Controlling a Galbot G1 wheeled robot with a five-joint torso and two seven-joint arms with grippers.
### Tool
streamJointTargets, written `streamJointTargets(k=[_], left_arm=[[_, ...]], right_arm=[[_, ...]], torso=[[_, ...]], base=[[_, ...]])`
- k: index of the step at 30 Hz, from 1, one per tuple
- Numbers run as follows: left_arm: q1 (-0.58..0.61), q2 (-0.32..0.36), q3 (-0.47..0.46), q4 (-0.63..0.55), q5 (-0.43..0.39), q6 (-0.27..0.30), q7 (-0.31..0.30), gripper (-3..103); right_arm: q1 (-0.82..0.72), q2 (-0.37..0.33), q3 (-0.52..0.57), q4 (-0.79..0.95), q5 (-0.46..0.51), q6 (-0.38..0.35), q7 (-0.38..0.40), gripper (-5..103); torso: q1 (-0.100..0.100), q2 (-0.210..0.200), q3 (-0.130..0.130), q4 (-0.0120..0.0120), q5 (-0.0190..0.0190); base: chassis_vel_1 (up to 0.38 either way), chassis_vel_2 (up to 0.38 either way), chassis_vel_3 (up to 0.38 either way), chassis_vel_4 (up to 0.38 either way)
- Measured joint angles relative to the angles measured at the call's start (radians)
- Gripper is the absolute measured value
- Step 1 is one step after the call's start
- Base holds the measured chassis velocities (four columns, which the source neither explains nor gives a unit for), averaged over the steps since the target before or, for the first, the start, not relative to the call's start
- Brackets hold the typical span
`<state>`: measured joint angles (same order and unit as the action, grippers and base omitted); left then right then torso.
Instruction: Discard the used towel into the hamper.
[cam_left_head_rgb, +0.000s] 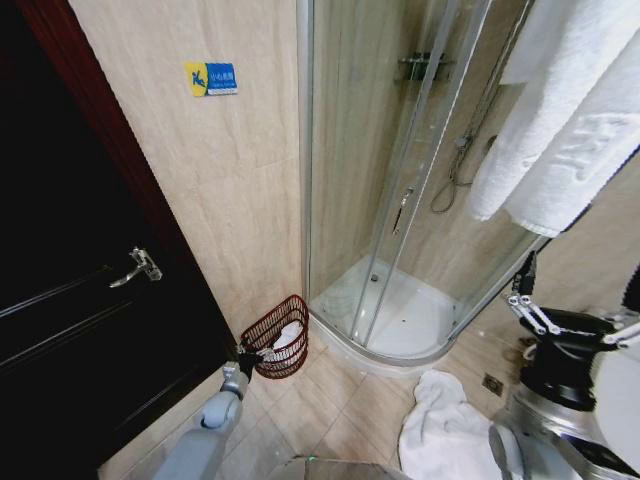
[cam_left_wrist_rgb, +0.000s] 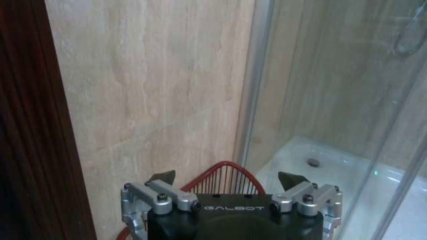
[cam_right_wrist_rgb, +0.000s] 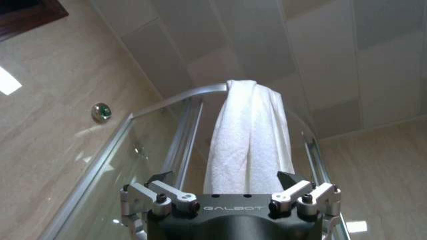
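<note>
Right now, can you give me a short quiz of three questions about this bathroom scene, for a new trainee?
1. True or false: the hamper is empty.
2. Which claw is near the hamper: A) left, B) right?
3. Fill in: a white towel hangs over the top rail of the ____.

Key: 1 false, something white lies inside. 2 A, open, just beside the rim. 3 shower.

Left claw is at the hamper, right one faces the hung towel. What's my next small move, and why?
Probably ease the right claw forward onto the hanging towel: it is open, empty, aimed at it. The left claw, open, sits by the hamper.
</note>
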<state>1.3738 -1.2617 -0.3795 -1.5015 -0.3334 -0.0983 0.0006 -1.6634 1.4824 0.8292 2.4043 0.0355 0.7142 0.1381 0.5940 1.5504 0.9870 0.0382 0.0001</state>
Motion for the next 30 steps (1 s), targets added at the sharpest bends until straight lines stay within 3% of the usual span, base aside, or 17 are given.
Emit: streamJointTargets(k=[4, 7, 15, 23, 25, 28, 30], left_arm=[[0.06, -0.02, -0.044, -0.064, 0.078, -0.01, -0.002, 100], [0.085, -0.028, -0.061, -0.094, 0.088, -0.011, 0.0, 100], [0.181, -0.077, -0.156, -0.307, 0.136, 0.016, 0.026, 100], [0.299, -0.13, -0.267, -0.563, 0.131, 0.129, 0.107, 100], [0.301, -0.131, -0.268, -0.569, 0.129, 0.132, 0.108, 100], [0.331, -0.148, -0.27, -0.668, 0.081, 0.208, 0.111, 100], [0.334, -0.151, -0.27, -0.679, 0.077, 0.216, 0.111, 100]], right_arm=[[0.002, -0.002, -0.001, 0.003, 0.0, -0.027, 0.01, 100], [0.006, -0.007, -0.002, 0.004, 0.0, -0.037, 0.015, 100], [0.016, -0.013, -0.008, 0.014, -0.015, -0.092, 0.031, 100], [0.04, -0.023, -0.025, 0.042, -0.011, -0.158, 0.029, 100], [0.041, -0.023, -0.025, 0.042, -0.01, -0.159, 0.029, 100], [0.047, -0.022, -0.026, 0.041, -0.004, -0.165, 0.027, 100], [0.047, -0.02, -0.026, 0.041, -0.003, -0.165, 0.026, 100]], torso=[[0.0, 0.0, 0.0, 0.0, -0.0001], [0.0, 0.0, 0.0, 0.0002, -0.0001], [0.0, 0.0, 0.0, -0.0002, 0.0], [0.0, 0.0, 0.0, 0.0002, 0.0], [0.0, 0.0, 0.0, 0.0002, 0.0], [0.0, 0.0, 0.0, 0.0001, 0.0], [0.0, 0.0, 0.0, 0.0001, 0.0]], base=[[0.0, 0.0, 0.0, 0.0], [0.0, 0.0, 0.0, 0.0], [0.0, 0.0, 0.0, 0.0], [0.0, 0.0, 0.0, 0.0], [0.0, 0.0, 0.0, 0.0], [0.0, 0.0, 0.0, 0.0], [0.0, 0.0, 0.0, 0.0]])
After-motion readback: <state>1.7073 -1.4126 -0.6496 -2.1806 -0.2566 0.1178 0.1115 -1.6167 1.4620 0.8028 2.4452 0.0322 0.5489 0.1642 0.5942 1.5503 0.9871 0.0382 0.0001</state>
